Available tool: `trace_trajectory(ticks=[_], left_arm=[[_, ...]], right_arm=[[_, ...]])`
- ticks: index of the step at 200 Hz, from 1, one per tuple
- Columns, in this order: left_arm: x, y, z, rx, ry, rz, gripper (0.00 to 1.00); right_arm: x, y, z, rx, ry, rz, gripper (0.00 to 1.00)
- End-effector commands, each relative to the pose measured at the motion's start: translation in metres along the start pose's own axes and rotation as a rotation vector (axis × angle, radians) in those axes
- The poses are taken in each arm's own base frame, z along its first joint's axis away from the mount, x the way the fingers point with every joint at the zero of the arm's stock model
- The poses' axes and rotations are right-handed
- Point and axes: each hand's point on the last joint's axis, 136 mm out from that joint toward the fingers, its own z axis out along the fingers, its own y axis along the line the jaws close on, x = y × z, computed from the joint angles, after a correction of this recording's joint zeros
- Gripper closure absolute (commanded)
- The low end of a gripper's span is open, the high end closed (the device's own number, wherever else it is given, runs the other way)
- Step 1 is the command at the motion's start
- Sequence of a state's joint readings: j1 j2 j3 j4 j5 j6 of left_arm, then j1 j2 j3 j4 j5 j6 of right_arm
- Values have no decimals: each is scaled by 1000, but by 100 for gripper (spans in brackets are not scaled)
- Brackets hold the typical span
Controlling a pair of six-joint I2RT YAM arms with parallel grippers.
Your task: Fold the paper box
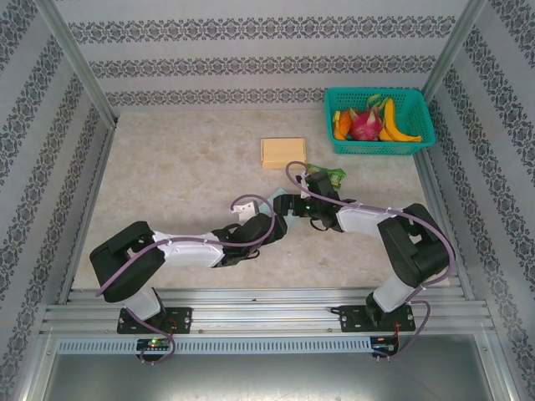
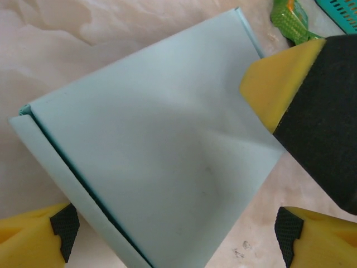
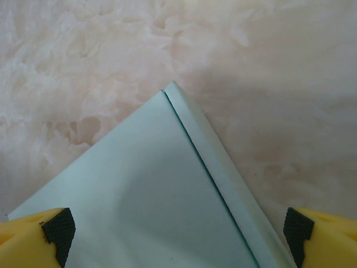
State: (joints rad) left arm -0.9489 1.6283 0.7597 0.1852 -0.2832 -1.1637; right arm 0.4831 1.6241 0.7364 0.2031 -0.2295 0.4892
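Top external view: the left gripper [image 1: 269, 224] and right gripper [image 1: 291, 205] meet close together at mid-table [image 1: 184, 175]. In the left wrist view the pale blue box [image 2: 156, 162] lies flat between the left gripper's wide-open jaws, with a right finger [image 2: 273, 84] at its edge. The right jaws also stand wide, a box corner between them, gripping nothing.

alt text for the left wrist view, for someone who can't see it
A pale blue paper box lies on a marbled table, between the open yellow fingers of the left gripper. The right gripper reaches in at the box's right edge; a green object lies beyond.
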Motion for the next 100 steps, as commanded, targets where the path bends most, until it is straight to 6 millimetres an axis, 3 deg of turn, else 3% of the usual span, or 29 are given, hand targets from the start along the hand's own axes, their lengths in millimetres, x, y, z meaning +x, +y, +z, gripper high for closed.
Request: trace_trajectory(ticks=[1, 28, 54, 100], left_arm=[[-36, 5, 10, -17, -89, -44, 8], [-51, 16, 9, -42, -118, -50, 8], [-59, 27, 1, -69, -141, -42, 7], [-57, 47, -21, -84, -151, -49, 6]], right_arm=[[8, 9, -11, -34, -5, 10, 2], [10, 7, -19, 7, -27, -8, 2], [4, -11, -35, 114, -90, -18, 2], [-23, -40, -94, 330, -298, -77, 2]])
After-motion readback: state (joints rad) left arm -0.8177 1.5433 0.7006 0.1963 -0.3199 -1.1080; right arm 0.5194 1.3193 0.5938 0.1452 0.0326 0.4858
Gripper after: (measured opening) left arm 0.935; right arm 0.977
